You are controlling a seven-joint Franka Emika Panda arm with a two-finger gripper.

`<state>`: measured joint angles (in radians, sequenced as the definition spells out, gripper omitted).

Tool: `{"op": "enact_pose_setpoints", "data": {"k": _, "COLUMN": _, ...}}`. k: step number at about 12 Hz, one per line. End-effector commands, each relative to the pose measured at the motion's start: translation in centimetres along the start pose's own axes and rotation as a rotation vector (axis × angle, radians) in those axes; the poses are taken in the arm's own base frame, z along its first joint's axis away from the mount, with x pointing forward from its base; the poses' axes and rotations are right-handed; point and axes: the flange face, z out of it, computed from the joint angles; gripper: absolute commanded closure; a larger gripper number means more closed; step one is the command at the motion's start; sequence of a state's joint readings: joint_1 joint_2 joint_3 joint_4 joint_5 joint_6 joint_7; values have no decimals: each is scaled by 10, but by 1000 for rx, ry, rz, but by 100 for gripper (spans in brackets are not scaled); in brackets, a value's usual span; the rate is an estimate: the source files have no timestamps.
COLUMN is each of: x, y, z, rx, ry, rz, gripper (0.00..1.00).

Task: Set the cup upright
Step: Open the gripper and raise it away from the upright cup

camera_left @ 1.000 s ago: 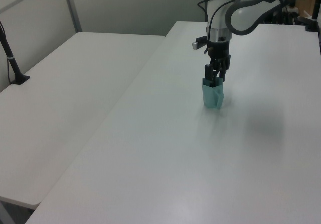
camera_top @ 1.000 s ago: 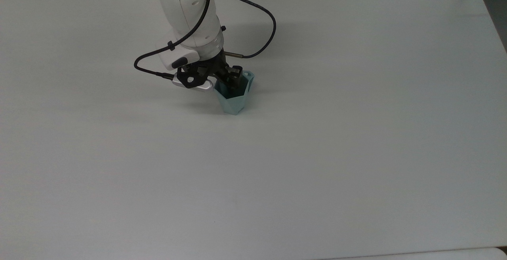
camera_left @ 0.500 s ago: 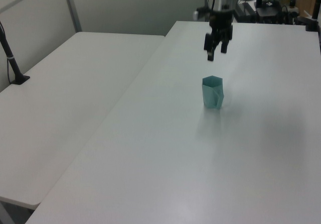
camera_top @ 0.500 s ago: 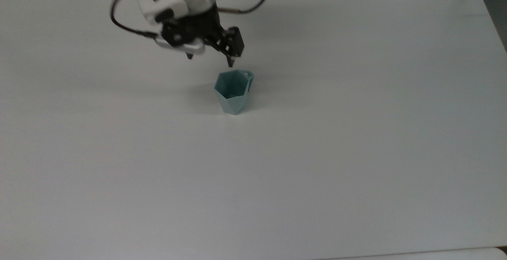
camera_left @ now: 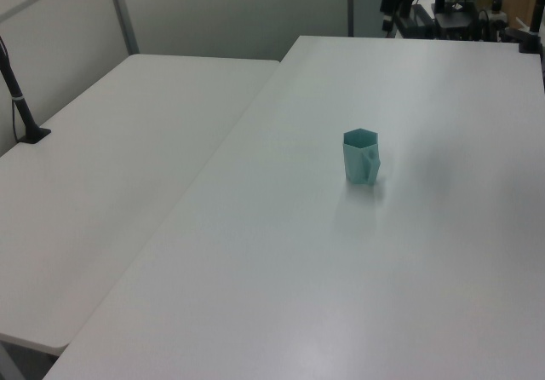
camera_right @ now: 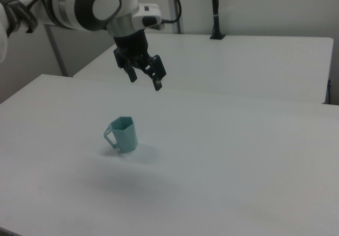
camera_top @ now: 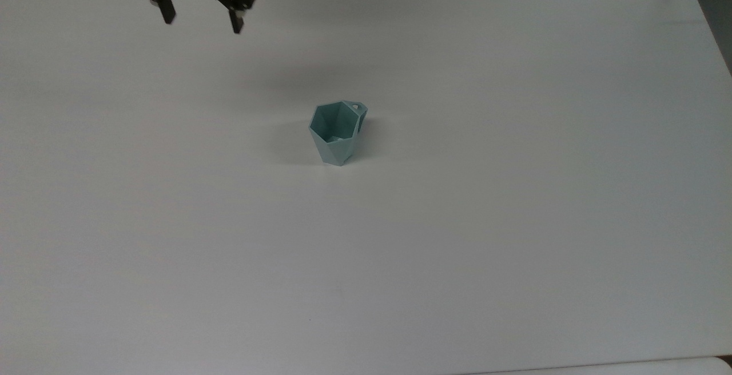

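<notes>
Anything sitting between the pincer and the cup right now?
Nothing. In the top view the pincer hangs open, up and left of the upright cup, with bare white table between. The right view agrees.

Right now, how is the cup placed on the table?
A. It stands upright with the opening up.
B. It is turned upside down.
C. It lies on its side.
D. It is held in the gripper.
A. The cup stands on its base on the table, its opening facing up, while the open gripper hangs above, apart from it.
</notes>
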<state>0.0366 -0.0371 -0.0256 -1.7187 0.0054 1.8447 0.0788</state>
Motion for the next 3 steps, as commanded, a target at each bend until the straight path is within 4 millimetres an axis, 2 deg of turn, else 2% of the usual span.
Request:
{"op": "enact_pose_setpoints", "data": {"k": 1, "x": -15, "y": 18, "z": -43, "rx": -16, "ry": -66, "rz": -56, "gripper": 0}}
{"op": "enact_pose_setpoints", "data": {"k": 3, "x": -16, "y": 18, "z": -45, "rx": -10, "ry": -68, "rz": -54, "gripper": 0}}
